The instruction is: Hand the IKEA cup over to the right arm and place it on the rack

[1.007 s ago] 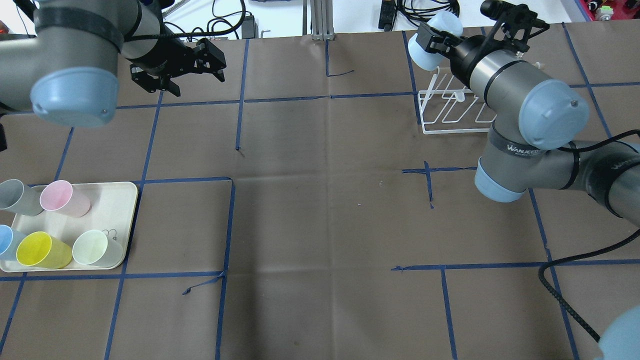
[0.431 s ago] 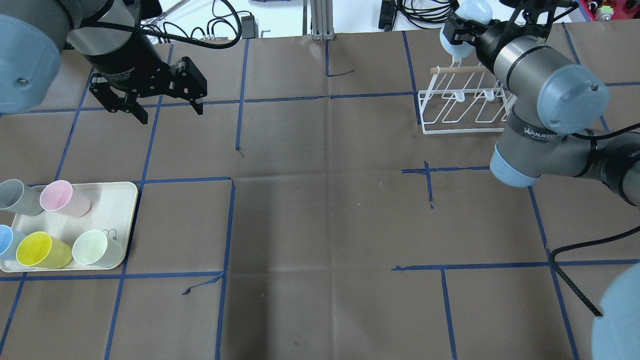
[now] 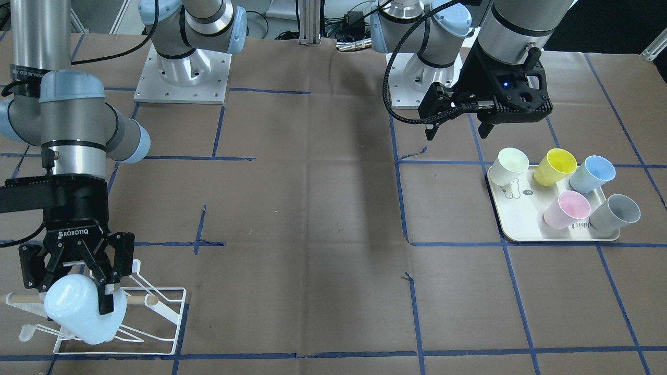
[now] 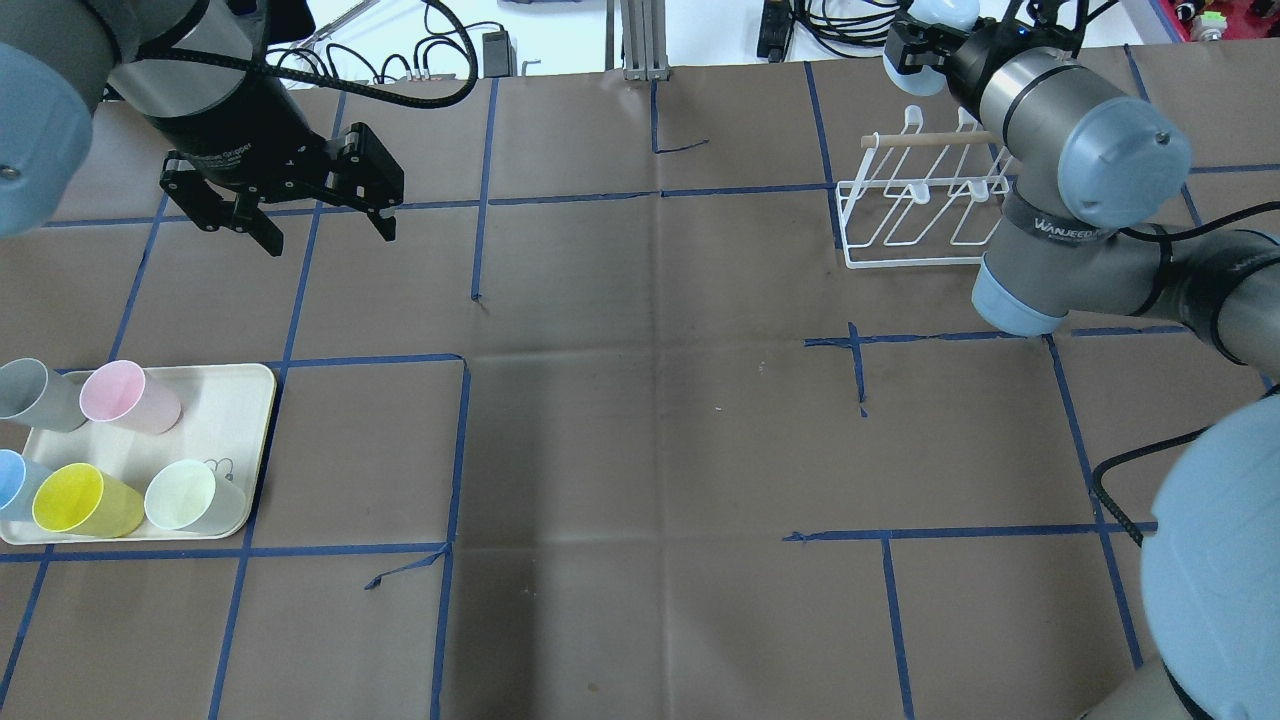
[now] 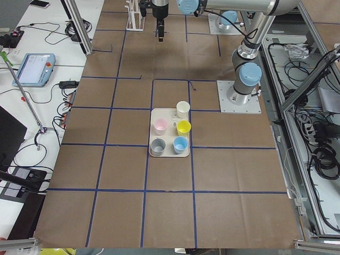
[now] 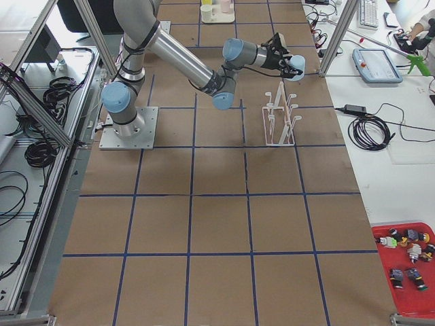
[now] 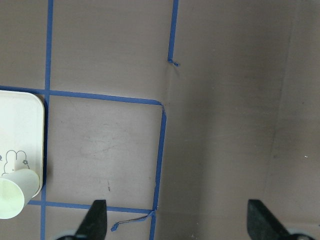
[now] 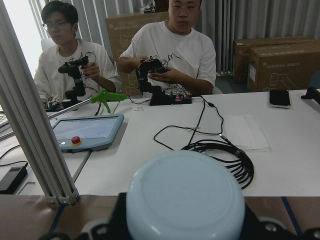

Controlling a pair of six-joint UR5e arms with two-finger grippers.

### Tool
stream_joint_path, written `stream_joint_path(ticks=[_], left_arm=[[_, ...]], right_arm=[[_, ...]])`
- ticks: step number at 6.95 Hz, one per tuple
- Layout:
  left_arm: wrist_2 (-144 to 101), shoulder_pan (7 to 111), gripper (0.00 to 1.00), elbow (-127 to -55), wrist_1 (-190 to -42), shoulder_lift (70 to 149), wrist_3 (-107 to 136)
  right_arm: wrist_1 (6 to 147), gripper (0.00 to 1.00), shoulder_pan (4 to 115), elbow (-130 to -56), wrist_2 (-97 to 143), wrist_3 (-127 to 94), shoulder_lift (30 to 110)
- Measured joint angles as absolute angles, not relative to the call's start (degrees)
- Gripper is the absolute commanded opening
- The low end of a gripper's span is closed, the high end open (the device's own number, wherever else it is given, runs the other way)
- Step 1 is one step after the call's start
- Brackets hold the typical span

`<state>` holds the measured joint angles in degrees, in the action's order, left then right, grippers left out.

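Placement step. Right gripper [image 3: 70, 294] clamped on pale-blue cup [image 3: 83, 315], just above rack [image 3: 136, 300]. Left gripper [image 3: 456, 134] spread wide, empty. Next: lower cup mouth-down onto rack, release.

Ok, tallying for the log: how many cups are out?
6. Five on the tray: white, yellow, blue, pink, grey. The right gripper holds a pale blue cup by the rack.

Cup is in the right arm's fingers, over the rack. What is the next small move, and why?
Probably lower the right gripper toward a free prong. The pale blue cup is clamped above the rack and touches no prong, and the prongs look empty. The left gripper is open and far off.
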<state>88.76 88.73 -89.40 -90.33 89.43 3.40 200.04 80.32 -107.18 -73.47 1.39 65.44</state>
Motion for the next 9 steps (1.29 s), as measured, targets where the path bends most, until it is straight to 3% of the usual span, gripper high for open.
stream_joint_path(ticks=[4,9], left_arm=[[88.86,88.44,1.00,-91.45,-90.19,88.46,2.91],[88.88,88.36,1.00,-91.81,-90.41,88.39,2.77]], right_arm=[[199.85,0.38,79.75,-103.99,-73.40,4.75,59.48],[197.33,0.38,79.63,-104.77,-73.34,5.66,58.52]])
